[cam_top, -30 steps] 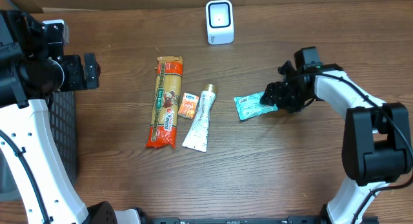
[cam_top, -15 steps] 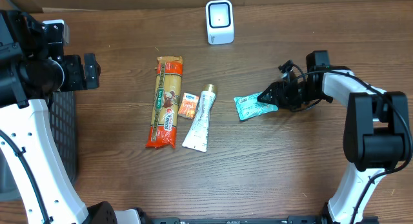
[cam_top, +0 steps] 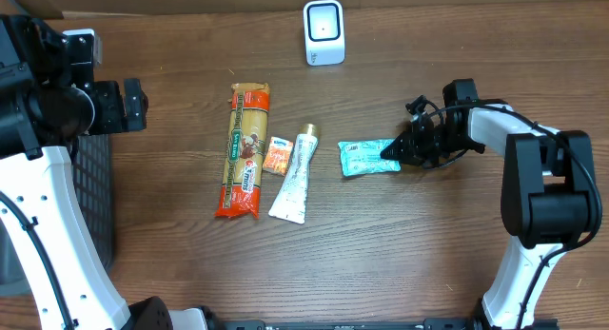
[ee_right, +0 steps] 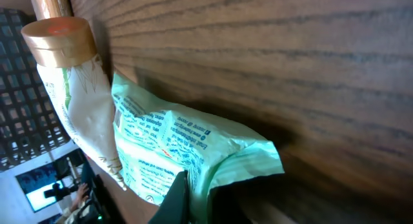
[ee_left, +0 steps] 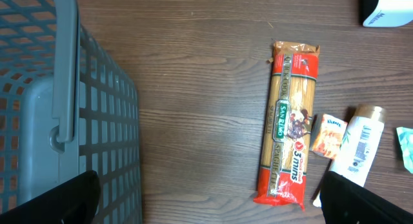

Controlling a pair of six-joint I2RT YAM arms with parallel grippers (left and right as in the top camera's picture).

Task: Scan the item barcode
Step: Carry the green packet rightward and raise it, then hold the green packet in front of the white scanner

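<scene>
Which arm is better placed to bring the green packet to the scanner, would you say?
Right. The right hand is shut on the edge of the green packet, on the same side as the scanner. The left hand hangs open far off, beside the basket.

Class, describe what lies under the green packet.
Only the wooden table shows beneath the packet, one end of which the right end effector pinches. The packet's underside is covered, pressed against the wood.

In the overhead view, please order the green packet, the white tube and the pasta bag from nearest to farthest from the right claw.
1. green packet, pinched at the tips of the right claw.
2. white tube, near the middle of the table.
3. pasta bag, beyond the tube, farthest away.
</scene>
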